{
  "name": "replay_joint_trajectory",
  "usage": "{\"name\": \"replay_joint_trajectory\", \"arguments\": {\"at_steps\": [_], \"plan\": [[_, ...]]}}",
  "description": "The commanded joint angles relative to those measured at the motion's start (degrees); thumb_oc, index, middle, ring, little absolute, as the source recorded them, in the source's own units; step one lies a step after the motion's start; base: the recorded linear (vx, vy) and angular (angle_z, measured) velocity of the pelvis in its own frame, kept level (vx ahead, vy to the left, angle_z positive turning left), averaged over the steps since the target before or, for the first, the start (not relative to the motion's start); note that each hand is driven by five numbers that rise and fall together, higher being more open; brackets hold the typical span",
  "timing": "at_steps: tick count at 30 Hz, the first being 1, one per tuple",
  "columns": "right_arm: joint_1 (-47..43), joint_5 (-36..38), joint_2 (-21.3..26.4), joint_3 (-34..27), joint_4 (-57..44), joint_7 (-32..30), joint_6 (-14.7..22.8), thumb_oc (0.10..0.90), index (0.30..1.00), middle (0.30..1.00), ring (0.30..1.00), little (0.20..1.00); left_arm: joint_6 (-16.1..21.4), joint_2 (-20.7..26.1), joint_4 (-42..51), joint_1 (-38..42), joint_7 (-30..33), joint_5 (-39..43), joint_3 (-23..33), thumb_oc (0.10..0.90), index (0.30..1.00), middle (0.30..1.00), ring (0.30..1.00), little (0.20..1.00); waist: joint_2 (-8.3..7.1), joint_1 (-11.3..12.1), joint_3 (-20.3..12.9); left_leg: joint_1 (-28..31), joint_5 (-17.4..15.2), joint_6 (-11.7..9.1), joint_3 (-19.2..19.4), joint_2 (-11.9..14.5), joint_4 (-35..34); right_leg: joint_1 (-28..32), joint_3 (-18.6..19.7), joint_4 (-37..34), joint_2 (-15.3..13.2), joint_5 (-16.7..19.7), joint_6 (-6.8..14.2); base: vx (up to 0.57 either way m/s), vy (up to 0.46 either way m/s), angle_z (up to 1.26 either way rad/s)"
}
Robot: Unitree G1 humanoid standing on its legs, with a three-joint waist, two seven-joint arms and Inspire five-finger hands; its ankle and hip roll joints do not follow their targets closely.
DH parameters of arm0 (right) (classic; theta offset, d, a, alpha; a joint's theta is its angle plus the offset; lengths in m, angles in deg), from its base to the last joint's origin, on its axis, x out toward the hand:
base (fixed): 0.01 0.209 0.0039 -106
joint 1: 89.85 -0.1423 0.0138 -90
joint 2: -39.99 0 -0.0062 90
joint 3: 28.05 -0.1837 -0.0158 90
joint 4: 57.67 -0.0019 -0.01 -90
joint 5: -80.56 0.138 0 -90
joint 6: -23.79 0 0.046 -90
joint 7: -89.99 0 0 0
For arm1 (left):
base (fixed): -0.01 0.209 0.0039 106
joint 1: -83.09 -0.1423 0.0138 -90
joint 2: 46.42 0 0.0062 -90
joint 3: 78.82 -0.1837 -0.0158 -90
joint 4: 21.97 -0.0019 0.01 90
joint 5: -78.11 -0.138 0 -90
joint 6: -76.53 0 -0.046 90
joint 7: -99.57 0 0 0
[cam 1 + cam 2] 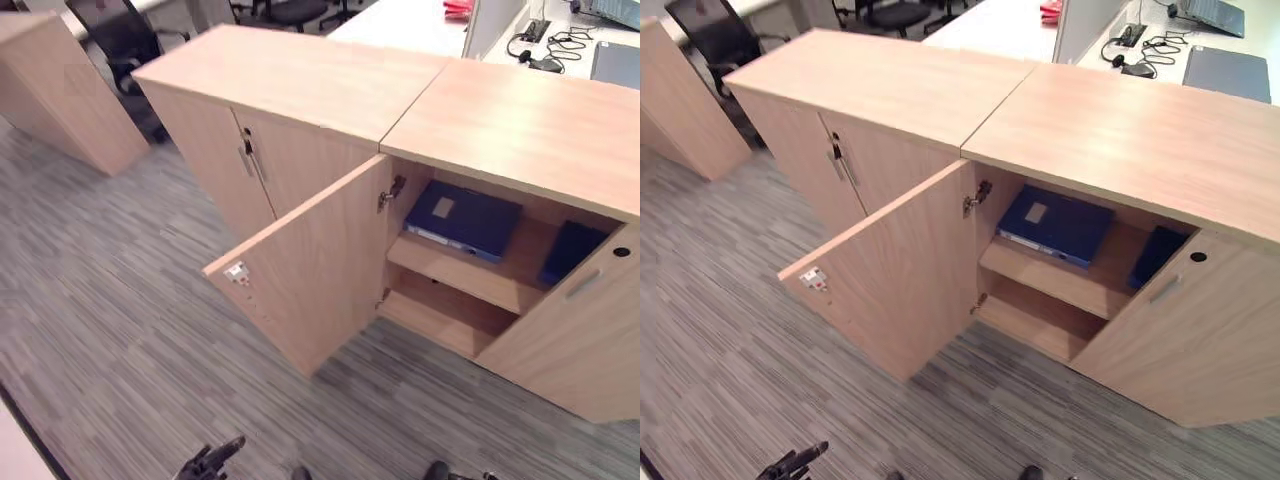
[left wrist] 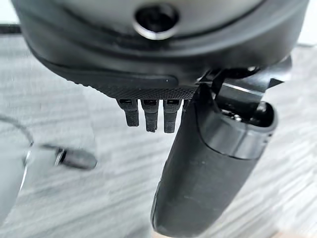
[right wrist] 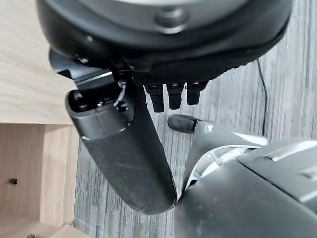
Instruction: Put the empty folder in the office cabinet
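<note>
A blue folder (image 1: pixel 462 220) lies flat on the upper shelf of the open office cabinet (image 1: pixel 520 130). The cabinet's left door (image 1: pixel 310 265) swings wide out over the carpet. A darker blue folder (image 1: pixel 572 250) leans at the shelf's right end. My left hand (image 1: pixel 210 462) hangs low near the floor, well in front of the door, fingers straight and empty; its thumb (image 2: pixel 208 173) points down over the carpet. My right hand (image 3: pixel 124 153) also hangs with straight fingers and holds nothing, close to a wooden cabinet panel (image 3: pixel 25 59).
The cabinet's right door (image 1: pixel 580 330) is shut. A second cabinet (image 1: pixel 280 80) with shut doors adjoins on the left. Another wooden unit (image 1: pixel 60 90) and an office chair (image 1: pixel 120 35) stand at the far left. A desk with cables (image 1: pixel 545 45) lies behind.
</note>
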Motion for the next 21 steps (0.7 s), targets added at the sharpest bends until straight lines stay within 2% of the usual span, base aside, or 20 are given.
{"name": "replay_joint_trajectory", "arguments": {"at_steps": [1, 2, 3, 5, 8, 11, 12, 14, 15, 17, 20, 21], "plan": [[0.18, 3.80, 0.49, -2.20, 1.98, 0.49, 0.58, 0.800, 0.900, 0.900, 0.900, 0.900, 3.24, 6.38, -1.00, 4.38, 1.92, -6.89, -0.08, 0.800, 0.900, 0.900, 0.900, 0.900, -2.31, 0.35, 0.34, 0.13, -1.81, -1.03, 1.51, -0.77, -0.31, -1.41, 4.60, -0.31, 0.71, -4.06, 1.00, 0.05, 0.313, -0.02], [0.20, 4.00, 5.61, -5.09, 4.44, 4.02, -1.67, 0.800, 0.900, 0.900, 0.900, 0.900, 4.06, 9.15, 0.36, 5.85, 2.12, -9.49, -0.27, 0.800, 0.900, 0.900, 0.900, 0.900, -2.81, 0.52, 0.39, -0.04, -2.26, -0.59, 1.26, -1.61, -0.31, -1.25, 4.41, -0.29, 0.01, -3.68, 1.52, 0.02, 0.171, 0.02], [-0.55, 4.03, 9.03, -7.51, 7.05, 3.67, -0.80, 0.800, 0.900, 0.900, 0.900, 0.900, 4.32, 11.12, 2.15, 7.36, 2.36, -11.54, -1.66, 0.800, 0.900, 0.900, 0.900, 0.900, -3.04, 0.94, 0.34, -0.23, -2.78, -0.14, 0.75, -2.34, -0.31, -0.96, 4.03, -0.30, -0.56, -3.43, 2.00, 0.02, 0.147, 0.10], [-2.04, 2.89, 11.91, -8.93, 9.24, 3.82, -0.86, 0.800, 0.900, 0.900, 0.900, 0.900, 4.54, 14.13, 4.47, 9.85, 3.27, -16.03, -4.29, 0.800, 0.900, 0.900, 0.900, 0.900, -3.41, 1.29, 0.27, -0.27, -3.58, 0.56, 0.35, -3.50, -0.31, -0.49, 3.61, -0.27, -1.53, -2.79, 2.89, 0.03, 0.139, 0.21], [-3.03, 3.86, 13.63, -10.25, 10.51, 4.61, -0.98, 0.800, 0.900, 0.900, 0.900, 0.900, 4.18, 17.94, 10.50, 14.83, 3.19, -24.57, -10.02, 0.800, 0.900, 0.900, 0.900, 0.900, -3.84, 1.50, 0.13, -0.11, -4.48, 1.45, 0.02, -5.02, -0.29, 0.13, 3.18, -0.21, -2.74, -1.75, 4.03, 0.03, 0.113, 0.09], [-4.01, 3.00, 15.79, -10.26, 11.46, 5.60, -1.58, 0.800, 0.900, 0.900, 0.900, 0.900, 3.71, 22.79, 16.61, 23.90, 4.82, -34.06, -17.80, 0.800, 0.900, 0.900, 0.900, 0.900, -4.80, 1.22, -0.26, 0.43, -5.46, 2.25, 0.01, -6.25, -0.23, 0.63, 2.88, -0.15, -3.76, -0.66, 5.23, 0.02, 0.069, 0.12], [-4.05, 3.00, 15.69, -10.50, 11.56, 5.67, -1.57, 0.800, 0.900, 0.900, 0.900, 0.900, 3.60, 22.78, 16.52, 24.32, 4.88, -34.19, -18.08, 0.800, 0.900, 0.900, 0.900, 0.900, -4.93, 1.41, -0.14, 0.44, -5.49, 2.29, -0.01, -6.30, -0.22, 0.65, 2.86, -0.15, -3.82, -0.63, 5.29, 0.01, 0.036, 0.15], [-4.72, 2.93, 16.92, -10.26, 11.86, 6.09, -1.80, 0.800, 0.900, 0.900, 0.900, 0.900, 4.03, 23.53, 18.25, 30.91, 5.80, -37.97, -23.43, 0.800, 0.900, 0.900, 0.900, 0.900, -5.60, 0.59, -0.56, 0.80, -5.99, 2.66, 0.13, -6.80, -0.22, 0.65, 3.18, 0.03, -4.02, -0.19, 5.73, 0.02, 0.016, 0.07], [-4.74, 2.94, 16.84, -10.45, 11.92, 6.12, -1.79, 0.800, 0.900, 0.900, 0.900, 0.900, 4.04, 23.49, 18.06, 31.31, 5.86, -37.99, -23.72, 0.800, 0.900, 0.900, 0.900, 0.900, -5.70, 0.77, -0.48, 0.79, -6.02, 2.69, 0.12, -6.84, -0.21, 0.65, 3.18, 0.03, -4.06, -0.17, 5.76, 0.00, 0.000, 0.00], [-5.08, 3.21, 18.20, -10.74, 12.60, 6.41, -1.90, 0.800, 0.900, 0.900, 0.900, 0.900, 4.45, 22.77, 20.04, 37.24, 6.72, -42.51, -29.25, 0.800, 0.900, 0.900, 0.900, 0.900, -6.25, -0.39, -0.95, 1.38, -6.57, 3.01, 0.56, -7.12, -0.24, 0.38, 3.57, 0.28, -4.20, 0.24, 6.09, 0.03, 0.010, -0.04], [-5.28, 3.32, 19.81, -11.49, 14.17, 6.76, -2.39, 0.800, 0.900, 0.900, 0.900, 0.900, 4.57, 22.18, 17.28, 44.79, 7.91, -48.44, -35.52, 0.800, 0.900, 0.900, 0.900, 0.900, -6.86, -1.95, -1.67, 2.27, -7.13, 3.19, 1.56, -7.16, -0.31, 0.01, 4.38, 0.38, -4.07, 0.67, 6.44, 0.05, -0.008, -0.13], [-5.34, 3.54, 20.62, -11.91, 14.88, 6.65, -2.55, 0.800, 0.900, 0.900, 0.900, 0.900, 5.09, 21.59, 19.35, 47.12, 7.77, -49.66, -38.27, 0.800, 0.900, 0.900, 0.900, 0.900, -7.17, -2.20, -1.71, 2.57, -7.29, 3.21, 1.84, -7.11, -0.31, -0.29, 4.72, 0.52, -3.88, 0.75, 6.51, 0.05, -0.030, -0.22]]}}
